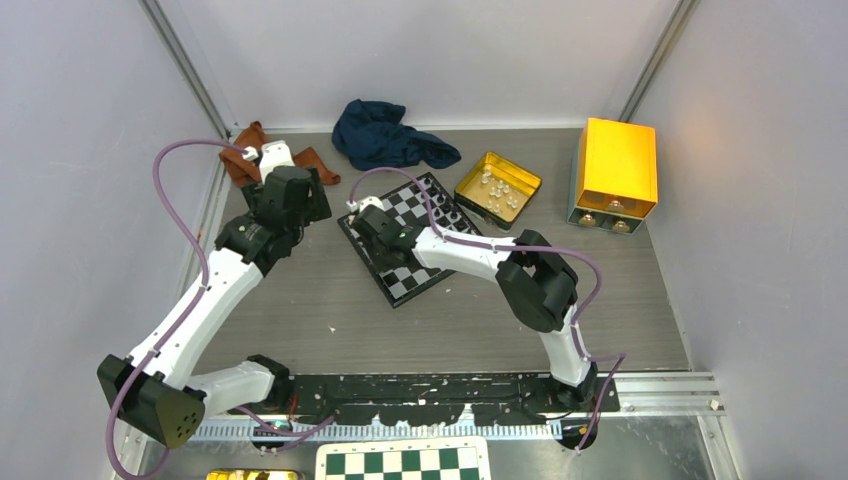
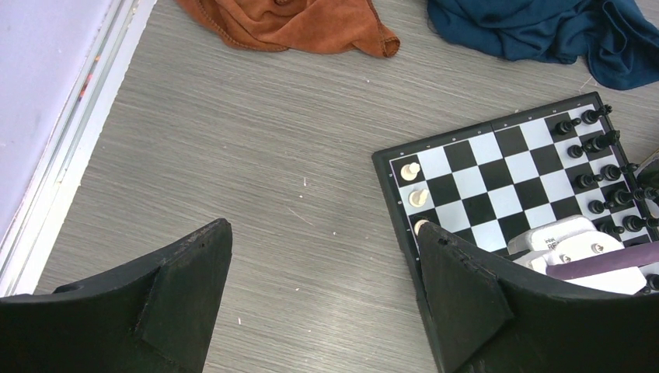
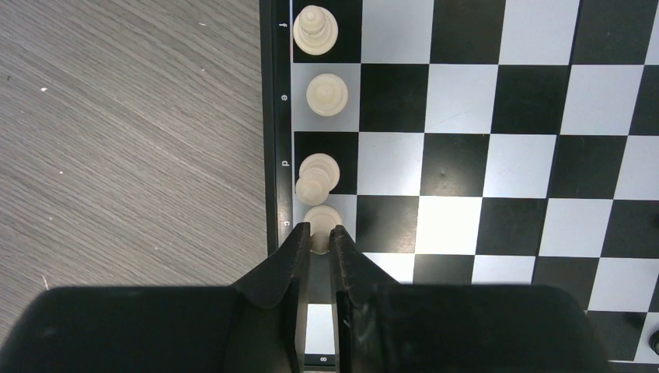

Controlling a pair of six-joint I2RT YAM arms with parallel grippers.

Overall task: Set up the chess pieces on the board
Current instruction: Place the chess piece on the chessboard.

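Six pale cream-white chess pieces (image 3: pixel 326 95) stand in a line along one edge of the small black-and-white checkered board (image 3: pixel 276 116), which lies on the grey wood-grain table (image 3: pixel 132 140). The right end effector (image 3: pixel 319 237) pinches the nearest cream piece (image 3: pixel 321 217) between almost closed fingers, on the square marked c. Black chess pieces (image 2: pixel 591 144) line the opposite side. The left end effector (image 2: pixel 322 264) hangs wide open over the table just beside the board, holding nothing. More pale pieces (image 1: pixel 500 190) lie in a shallow gold tin (image 1: pixel 478 208).
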